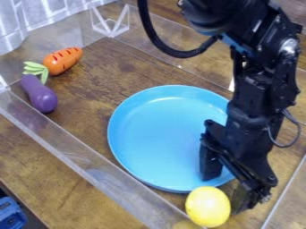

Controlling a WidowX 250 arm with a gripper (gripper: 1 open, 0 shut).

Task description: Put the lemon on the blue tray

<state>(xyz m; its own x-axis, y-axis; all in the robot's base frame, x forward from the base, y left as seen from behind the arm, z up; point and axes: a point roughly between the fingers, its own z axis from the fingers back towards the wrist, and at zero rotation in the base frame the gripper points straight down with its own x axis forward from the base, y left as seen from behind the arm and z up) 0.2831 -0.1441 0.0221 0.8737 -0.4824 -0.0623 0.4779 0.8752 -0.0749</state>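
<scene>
Beside the near rim of the blue tray, the lemon sits by my wide-open jaws, so I should centre them around its sides before closing gently and lifting straight up.

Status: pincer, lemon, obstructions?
Pincer open, low over tray's near right edge. Lemon off tray, right by pincer tips; grip not made. Clear wall runs close by lemon.
</scene>
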